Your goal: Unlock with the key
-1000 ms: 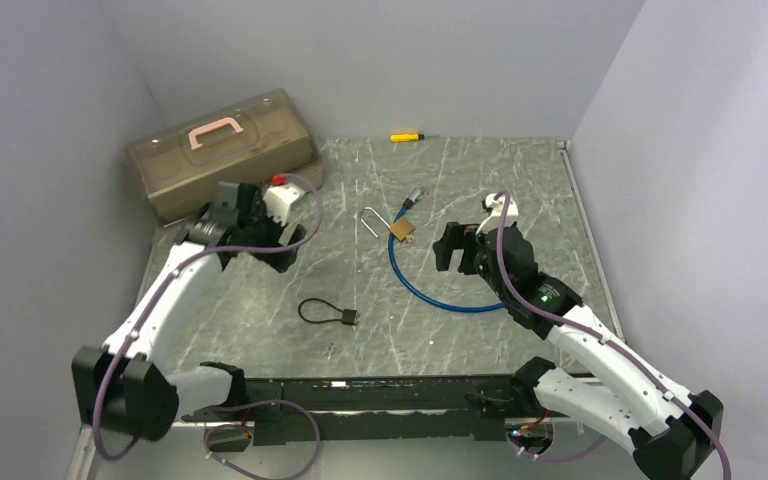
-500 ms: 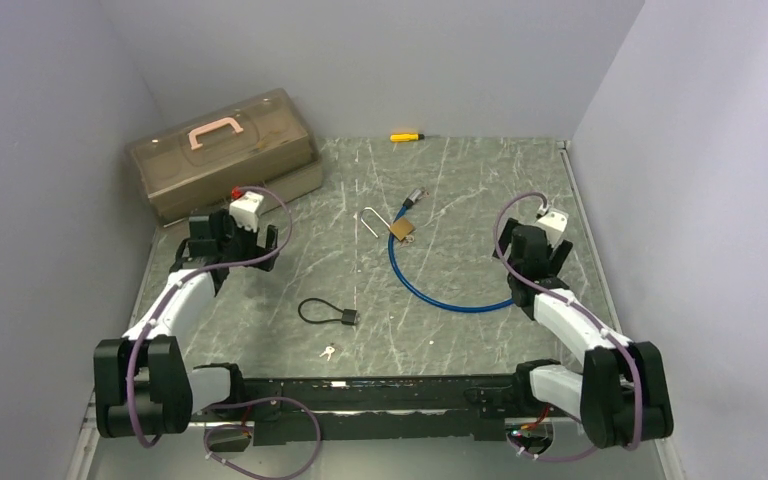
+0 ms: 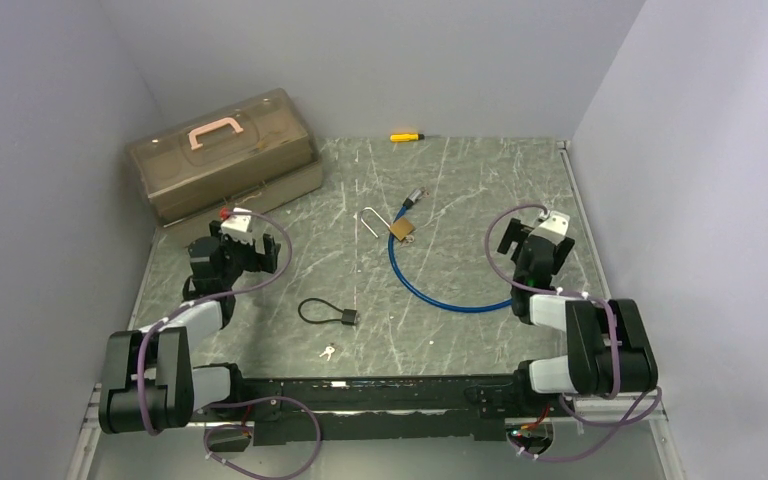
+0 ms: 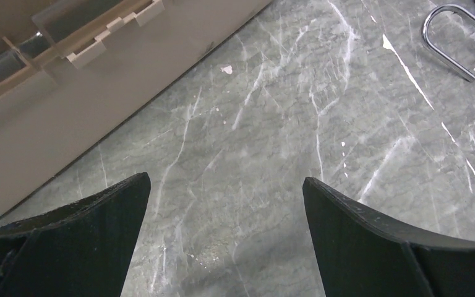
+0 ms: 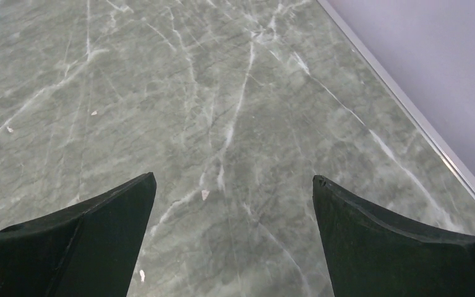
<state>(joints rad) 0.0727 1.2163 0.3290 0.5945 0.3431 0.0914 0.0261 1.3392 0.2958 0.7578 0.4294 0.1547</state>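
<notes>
A brass padlock (image 3: 401,229) lies mid-table with its silver shackle (image 3: 370,220) swung open, and a blue cable (image 3: 440,297) loops from it. The small key (image 3: 328,351) lies near the front edge, apart from both arms. My left gripper (image 3: 235,252) sits folded back at the left, open and empty, hovering over bare marble (image 4: 226,185). The shackle (image 4: 451,37) shows at that view's top right. My right gripper (image 3: 530,245) is folded back at the right, also open and empty over bare table (image 5: 234,182).
A translucent brown toolbox (image 3: 222,150) with a pink handle stands at the back left, its base (image 4: 68,93) close ahead of the left fingers. A black cable lock (image 3: 325,313) lies near the key. A yellow screwdriver (image 3: 406,136) rests by the back wall. The table's metal edge strip (image 5: 408,105) runs along the right.
Both arms have drawn back and folded toward their bases. The left stayed beside the toolbox, the right moved away from the padlock to the right. Both grippers stayed open.
</notes>
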